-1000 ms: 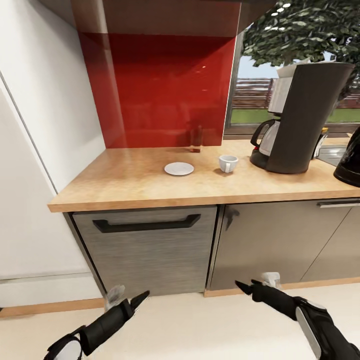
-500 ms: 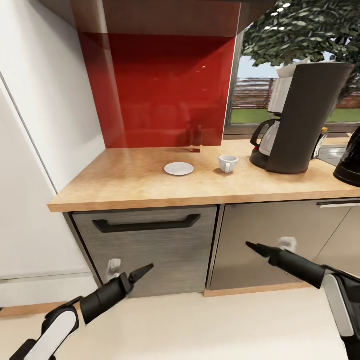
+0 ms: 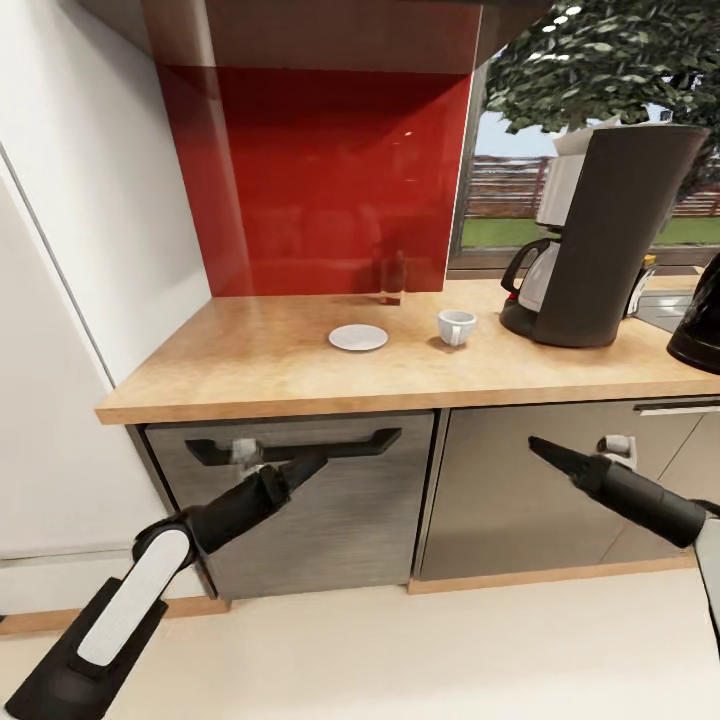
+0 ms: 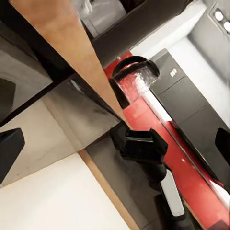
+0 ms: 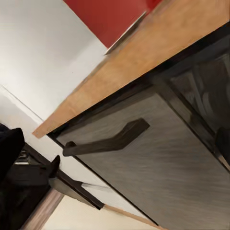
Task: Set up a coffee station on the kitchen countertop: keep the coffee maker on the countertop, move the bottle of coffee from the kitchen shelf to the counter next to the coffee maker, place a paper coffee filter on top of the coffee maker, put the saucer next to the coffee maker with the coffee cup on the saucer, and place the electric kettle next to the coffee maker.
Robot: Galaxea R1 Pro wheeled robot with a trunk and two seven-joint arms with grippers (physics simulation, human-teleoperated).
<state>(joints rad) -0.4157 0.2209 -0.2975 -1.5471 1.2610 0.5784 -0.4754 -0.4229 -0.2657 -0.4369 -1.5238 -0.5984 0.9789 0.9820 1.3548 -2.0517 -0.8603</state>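
Note:
On the wooden countertop (image 3: 250,375) a white saucer (image 3: 358,338) lies flat, with a white coffee cup (image 3: 456,326) standing a little to its right, apart from it. The tall black coffee maker (image 3: 600,240) stands further right, and something white (image 3: 572,140) shows at its top edge. The black electric kettle (image 3: 700,325) is cut off by the right edge. A small dark bottle (image 3: 392,278) stands against the red backsplash. My left gripper (image 3: 315,462) and right gripper (image 3: 538,445) hang below counter height in front of the cabinets, both open and empty.
A grey drawer front with a black handle (image 3: 295,447) is right behind the left gripper, and the handle (image 5: 108,141) also shows in the right wrist view. A white wall panel (image 3: 60,300) bounds the left side. A window (image 3: 510,190) sits behind the coffee maker.
Both arms have risen from near the floor to the height of the cabinet fronts and reached forward. The counter's things have not moved.

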